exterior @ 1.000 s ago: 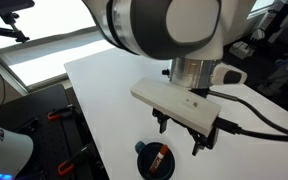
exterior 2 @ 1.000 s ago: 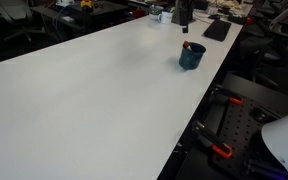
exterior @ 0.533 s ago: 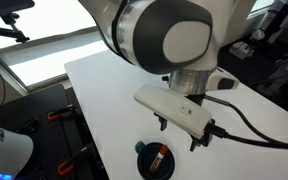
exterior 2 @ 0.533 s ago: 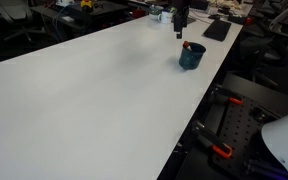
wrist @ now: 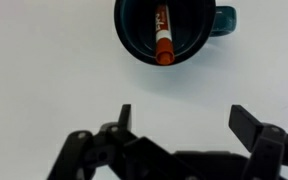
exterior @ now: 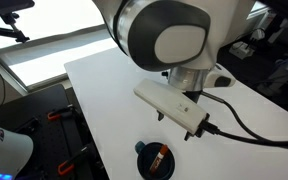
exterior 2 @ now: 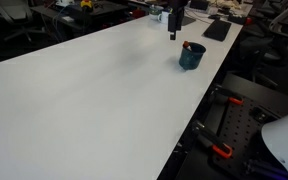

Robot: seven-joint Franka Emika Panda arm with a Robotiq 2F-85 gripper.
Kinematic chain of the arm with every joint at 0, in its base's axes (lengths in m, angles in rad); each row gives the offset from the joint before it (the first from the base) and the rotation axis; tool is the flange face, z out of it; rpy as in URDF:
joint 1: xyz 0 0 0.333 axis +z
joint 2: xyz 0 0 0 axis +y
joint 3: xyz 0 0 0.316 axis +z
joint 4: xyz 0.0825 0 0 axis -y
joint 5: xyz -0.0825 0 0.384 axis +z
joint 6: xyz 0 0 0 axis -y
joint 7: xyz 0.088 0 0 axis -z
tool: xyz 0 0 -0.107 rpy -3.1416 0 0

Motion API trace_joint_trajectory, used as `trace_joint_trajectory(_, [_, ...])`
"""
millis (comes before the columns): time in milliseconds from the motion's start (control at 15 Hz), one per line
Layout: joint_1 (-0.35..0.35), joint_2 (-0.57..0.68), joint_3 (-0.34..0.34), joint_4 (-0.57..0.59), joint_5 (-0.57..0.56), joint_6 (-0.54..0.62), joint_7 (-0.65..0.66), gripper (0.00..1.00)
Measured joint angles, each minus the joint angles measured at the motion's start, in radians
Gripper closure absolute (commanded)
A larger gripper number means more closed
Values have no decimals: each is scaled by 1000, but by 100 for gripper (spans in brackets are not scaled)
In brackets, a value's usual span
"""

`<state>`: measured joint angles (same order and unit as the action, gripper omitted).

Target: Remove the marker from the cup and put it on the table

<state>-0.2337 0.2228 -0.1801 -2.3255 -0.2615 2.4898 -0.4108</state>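
Observation:
The dark blue cup (wrist: 166,35) stands on the white table (wrist: 44,80) and holds the red-orange marker (wrist: 162,36), which leans inside it. The cup also shows in both exterior views (exterior: 156,160) (exterior 2: 191,55), with the marker's tip at its rim (exterior: 157,157). My gripper (wrist: 181,118) is open and empty. It hangs above the table, apart from the cup, its fingers spread wide. In an exterior view the gripper (exterior: 176,128) is above and behind the cup. In an exterior view the gripper (exterior 2: 173,30) is only a small dark shape near the cup.
The table's edge runs close to the cup (exterior: 104,150). Dark equipment with orange clamps (exterior: 59,115) sits beside the table. A keyboard-like black item (exterior 2: 217,28) lies at the table's far end. Cables (exterior: 249,125) trail from the arm.
The gripper has moved a little sideways and down. The cup and marker have not moved.

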Motion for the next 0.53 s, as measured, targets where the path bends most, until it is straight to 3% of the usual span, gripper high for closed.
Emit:
trace_joint_trajectory(200, [-13, 3, 18, 1, 71, -4, -133, 0])
trace_joint_trajectory(533, [-17, 11, 19, 20, 72, -96, -240, 0])
